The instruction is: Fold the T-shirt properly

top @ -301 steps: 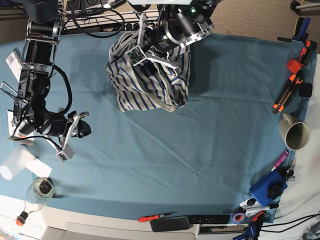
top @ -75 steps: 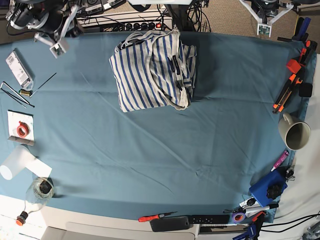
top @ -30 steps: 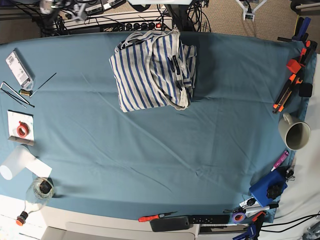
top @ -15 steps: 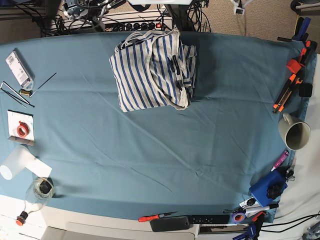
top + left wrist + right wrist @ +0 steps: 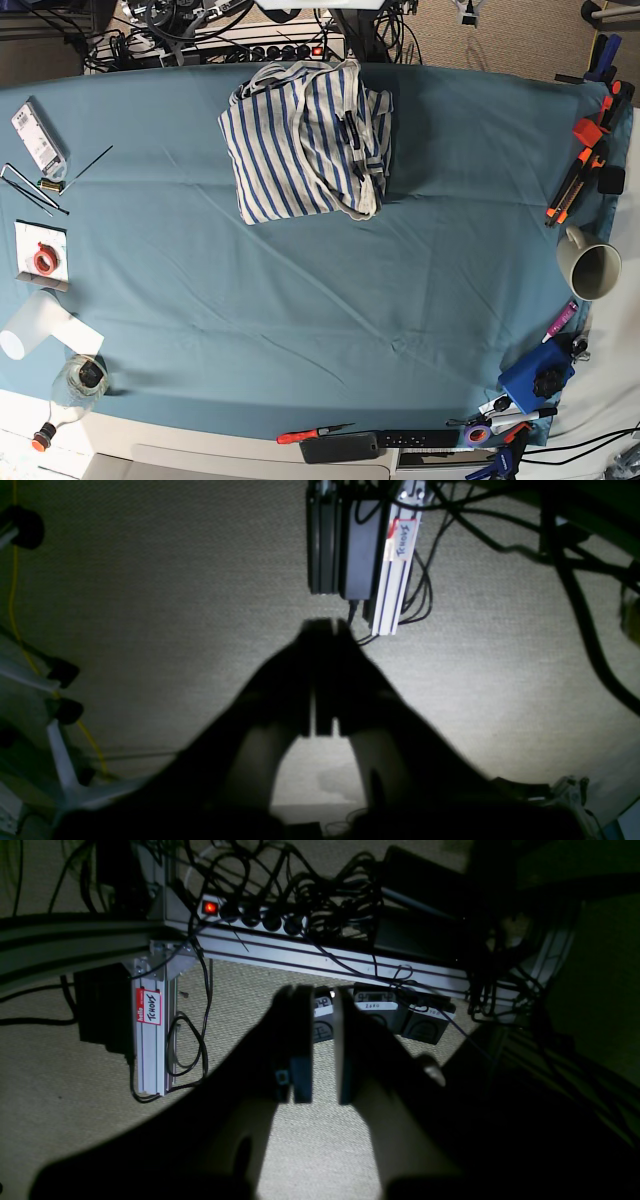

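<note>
Base view: the T-shirt (image 5: 305,140) lies folded in a thick, lumpy bundle near the far edge of the worktop (image 5: 300,300), on the teal cloth. It is white with thin blue stripes, and nothing touches it.

Left wrist view: the left gripper (image 5: 322,680) looks dark against the carpet floor (image 5: 150,580). Its fingers (image 5: 300,680) are pressed together – closed, with nothing in them.

Right wrist view: the right gripper (image 5: 322,1045) hangs over the carpet near a power strip (image 5: 250,917) – its fingers (image 5: 300,1040) have a small gap between them and hold nothing.
</note>
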### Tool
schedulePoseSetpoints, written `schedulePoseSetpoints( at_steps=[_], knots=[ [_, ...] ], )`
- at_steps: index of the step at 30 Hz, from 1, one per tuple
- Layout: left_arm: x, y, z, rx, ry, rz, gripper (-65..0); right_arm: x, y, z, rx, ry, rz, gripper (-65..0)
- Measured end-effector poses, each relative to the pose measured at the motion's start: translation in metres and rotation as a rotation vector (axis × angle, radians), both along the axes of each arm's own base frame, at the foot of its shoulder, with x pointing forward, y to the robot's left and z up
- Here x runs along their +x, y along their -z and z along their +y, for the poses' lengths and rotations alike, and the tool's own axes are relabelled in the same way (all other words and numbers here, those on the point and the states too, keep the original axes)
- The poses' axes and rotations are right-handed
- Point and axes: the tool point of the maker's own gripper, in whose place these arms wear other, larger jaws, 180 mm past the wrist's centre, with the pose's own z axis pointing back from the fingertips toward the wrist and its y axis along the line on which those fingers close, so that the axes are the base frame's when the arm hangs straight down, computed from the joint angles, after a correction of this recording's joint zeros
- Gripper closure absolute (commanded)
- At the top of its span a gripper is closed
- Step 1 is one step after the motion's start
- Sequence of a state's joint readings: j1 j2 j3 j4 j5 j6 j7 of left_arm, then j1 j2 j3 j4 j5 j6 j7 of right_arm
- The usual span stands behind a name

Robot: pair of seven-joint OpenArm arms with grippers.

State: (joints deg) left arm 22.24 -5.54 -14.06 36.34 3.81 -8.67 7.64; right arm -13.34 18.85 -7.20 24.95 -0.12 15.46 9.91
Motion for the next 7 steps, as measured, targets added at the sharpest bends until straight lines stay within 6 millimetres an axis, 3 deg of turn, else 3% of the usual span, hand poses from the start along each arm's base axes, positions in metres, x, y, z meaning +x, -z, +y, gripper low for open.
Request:
schedulePoseSetpoints(
  at_steps=[7],
  knots=[
    [0.0047, -0.0009, 0.0010, 0.003, 0.002, -0.013, 0.0, -0.0001, 0.0000, 0.0001, 0.000, 0.000, 0.001, -8.2]
  ],
)
